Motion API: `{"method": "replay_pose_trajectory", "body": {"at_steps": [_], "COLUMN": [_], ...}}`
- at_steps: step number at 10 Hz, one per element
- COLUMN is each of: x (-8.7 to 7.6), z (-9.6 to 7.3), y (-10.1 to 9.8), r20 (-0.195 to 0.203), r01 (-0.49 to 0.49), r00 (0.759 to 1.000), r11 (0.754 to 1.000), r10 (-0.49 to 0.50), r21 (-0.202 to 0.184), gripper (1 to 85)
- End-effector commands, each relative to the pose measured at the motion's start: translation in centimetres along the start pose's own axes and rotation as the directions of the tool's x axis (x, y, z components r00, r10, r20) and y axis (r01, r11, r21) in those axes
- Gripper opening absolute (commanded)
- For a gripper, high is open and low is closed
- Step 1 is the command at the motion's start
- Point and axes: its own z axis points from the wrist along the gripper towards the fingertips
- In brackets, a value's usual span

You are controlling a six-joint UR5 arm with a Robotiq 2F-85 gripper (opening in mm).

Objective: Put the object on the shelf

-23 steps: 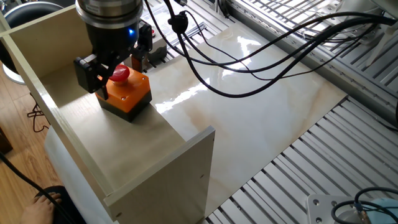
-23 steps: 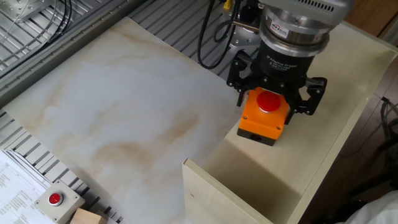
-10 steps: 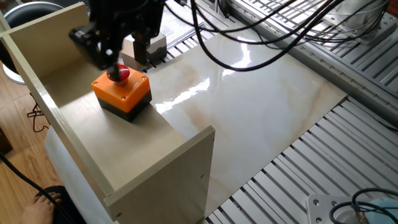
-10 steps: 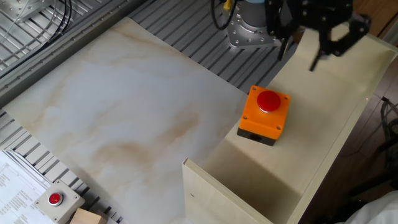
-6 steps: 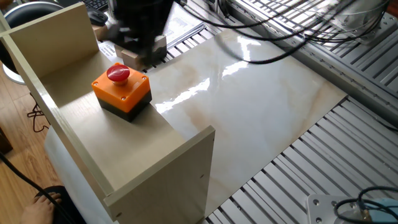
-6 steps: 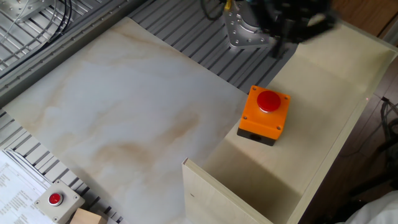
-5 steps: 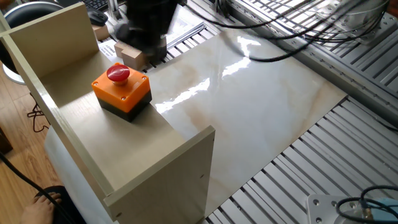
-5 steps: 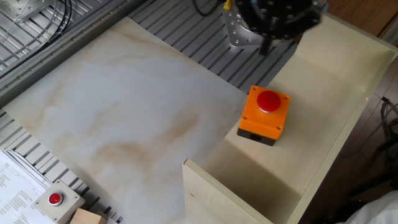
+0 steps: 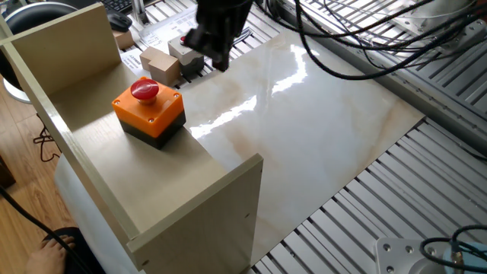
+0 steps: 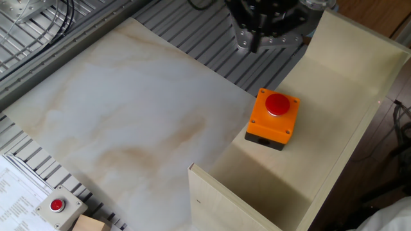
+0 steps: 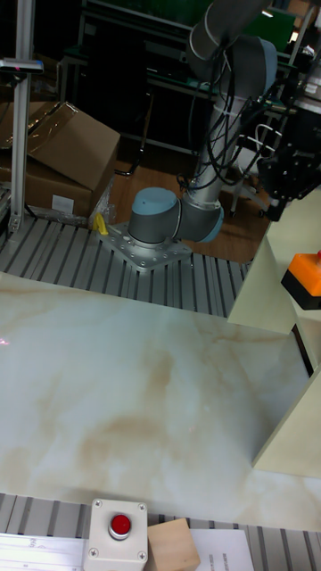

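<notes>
The orange push-button box (image 9: pixel 149 114) with its red mushroom button sits upright on the flat panel of the beige shelf (image 9: pixel 84 164), between the side walls. The gripper (image 9: pixel 212 42) hangs blurred beyond the shelf; its jaws are closed.

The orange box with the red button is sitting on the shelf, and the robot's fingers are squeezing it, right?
Not quite. The orange box does sit on the shelf, but nothing is squeezing it. Both fixed table views show it standing alone, with the gripper lifted away above the table.
</notes>
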Motion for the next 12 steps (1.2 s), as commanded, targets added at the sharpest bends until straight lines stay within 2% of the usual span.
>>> {"method": "replay_pose_trajectory", "body": {"at_steps": [1, 2, 3, 4, 5, 6, 7, 8, 9, 10, 11, 12], "x": [-1.1, -0.6, 0.2, 0.9, 1.3, 2.3, 2.7, 2.8, 3.2, 4.6, 5.7, 6.3], "z": [2.9, 3.4, 3.5, 3.6, 3.6, 3.4, 3.8, 5.1, 6.3, 7.3, 7.9, 8.1], "y": [-6.3, -5.9, -6.6, -7.7, -8.5, -9.8, -12.3, -16.3, -17.8, -17.4, -17.2, -16.5], "r20": [0.069, 0.068, 0.031, -0.002, -0.018, -0.018, -0.009, -0.015, -0.028, -0.059, -0.081, -0.084], "r01": [0.168, 0.129, 0.061, -0.038, -0.131, -0.153, -0.123, -0.063, -0.051, -0.096, -0.120, -0.131], "r00": [0.984, 0.990, 0.998, 0.999, 0.991, 0.988, 0.992, 0.998, 0.998, 0.994, 0.990, 0.989], "r11": [0.985, 0.987, 0.996, 0.999, 0.991, 0.986, 0.990, 0.996, 0.999, 0.994, 0.992, 0.989], "r10": [-0.165, -0.123, -0.059, 0.038, 0.131, 0.155, 0.124, 0.064, 0.051, 0.093, 0.116, 0.124], "r21": [-0.040, -0.094, -0.071, -0.032, 0.001, 0.063, 0.073, 0.056, -0.016, -0.045, -0.041, -0.075], "gripper": [1.7, 1.7, 1.7, 1.7, 1.7, 1.7, 1.7, 1.7, 1.7, 1.7, 1.7, 1.7]}}
